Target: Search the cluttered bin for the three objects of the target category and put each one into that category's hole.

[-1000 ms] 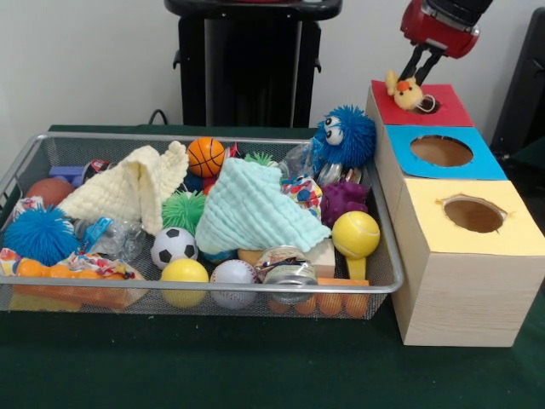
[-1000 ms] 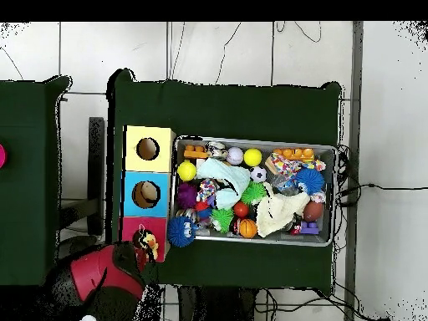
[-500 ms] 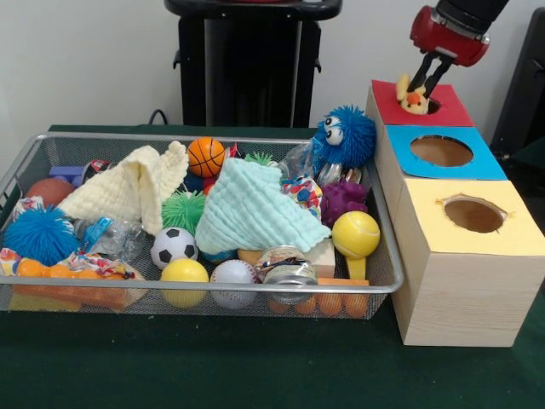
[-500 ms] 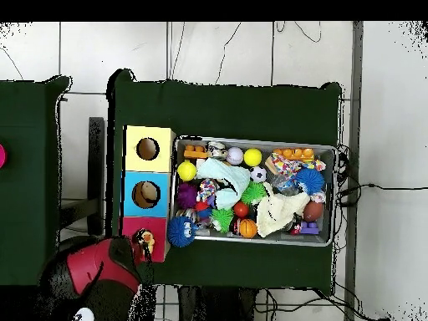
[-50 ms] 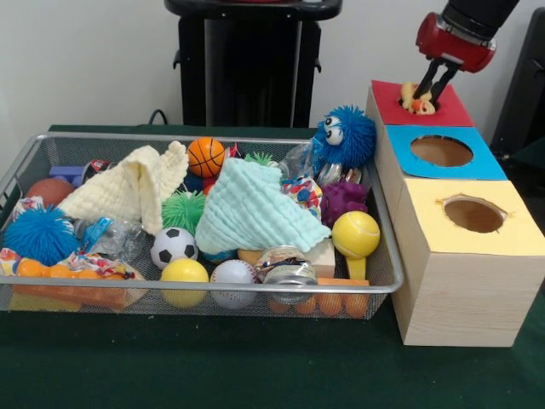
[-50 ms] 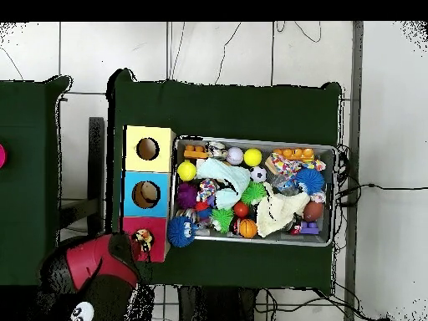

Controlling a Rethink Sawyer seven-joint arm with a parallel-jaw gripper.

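arm [image 5: 464, 25]: cut off at top edge | chick toy [image 5: 418, 101]: lower half hidden in red hole [image 5: 423, 106]

A pale wall [image 5: 85, 60] stood behind the green-clothed table [image 5: 213, 366]; a white tiled floor [image 6: 226, 50] lay around it.

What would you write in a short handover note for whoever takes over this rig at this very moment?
Gripper: shut on the yellow chick toy, low over the hole in the red box top.
Blue box and yellow box holes show nothing inside from the front.
Wire bin is full of clutter, with a blue fuzzy creature nearest the boxes.
Left: release the chick, then find the others.
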